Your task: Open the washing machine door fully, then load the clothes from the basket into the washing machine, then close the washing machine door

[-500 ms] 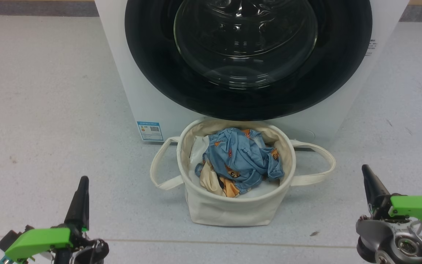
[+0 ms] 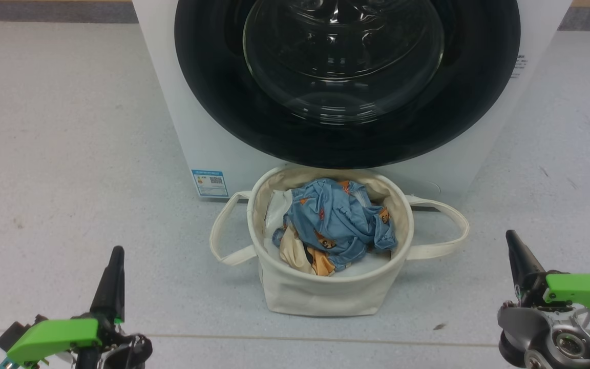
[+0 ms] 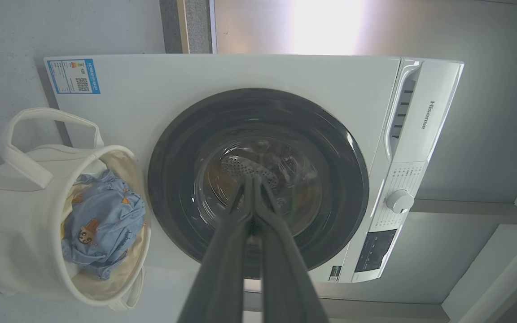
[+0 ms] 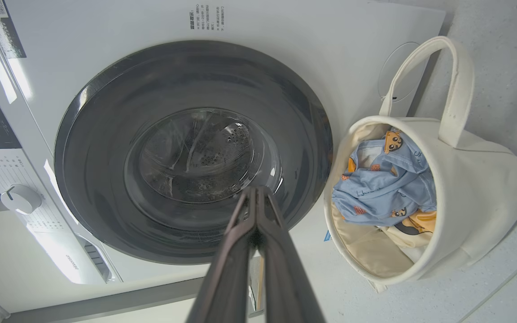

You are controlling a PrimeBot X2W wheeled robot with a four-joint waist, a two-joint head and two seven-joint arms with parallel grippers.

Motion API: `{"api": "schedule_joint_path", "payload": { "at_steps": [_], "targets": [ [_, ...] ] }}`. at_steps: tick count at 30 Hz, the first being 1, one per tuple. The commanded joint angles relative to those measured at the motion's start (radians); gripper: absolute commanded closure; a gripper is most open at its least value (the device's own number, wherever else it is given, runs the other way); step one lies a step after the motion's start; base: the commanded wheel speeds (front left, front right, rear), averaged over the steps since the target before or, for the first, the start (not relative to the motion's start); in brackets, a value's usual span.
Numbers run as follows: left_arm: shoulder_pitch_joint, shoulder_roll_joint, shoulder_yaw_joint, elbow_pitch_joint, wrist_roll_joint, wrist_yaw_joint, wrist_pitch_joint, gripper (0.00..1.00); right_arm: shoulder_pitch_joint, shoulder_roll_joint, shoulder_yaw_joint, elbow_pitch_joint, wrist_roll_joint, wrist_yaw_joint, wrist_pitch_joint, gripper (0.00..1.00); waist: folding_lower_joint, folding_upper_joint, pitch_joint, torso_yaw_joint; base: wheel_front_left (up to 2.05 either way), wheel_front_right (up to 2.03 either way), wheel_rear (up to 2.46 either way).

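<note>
Nothing has visibly moved since the earlier picture.

"Hisense" on the top panel (image 3: 433, 89) of the washing machine (image 3: 240, 72)

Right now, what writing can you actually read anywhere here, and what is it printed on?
"Hisense": on the drawer panel of the washing machine.
Blue label, low on the machine's front: a QR code and fine print, too small to read.
Black print on the machine's front: too small to read.
Markings beside the dial: too small to read.
</note>
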Motion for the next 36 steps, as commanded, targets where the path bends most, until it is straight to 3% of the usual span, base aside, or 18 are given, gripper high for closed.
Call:
{"api": "schedule_joint_path", "payload": {
  "at_steps": [1,36],
  "targets": [
    [-0.025,0.007,0.036,-0.035,0.005,0.002,0.007,1.00,0.000,-0.026,0.011,-0.035,0.001,0.000,-0.005,1.00,0.0000,0.0000,0.000,0.000,0.00,0.00,0.00],
    [-0.025,0.006,0.036,-0.035,0.006,0.002,0.007,1.00,0.000,-0.026,0.011,-0.035,0.001,0.000,-0.005,1.00,0.0000,0.0000,0.000,0.000,0.00,0.00,0.00]
  ]
}}
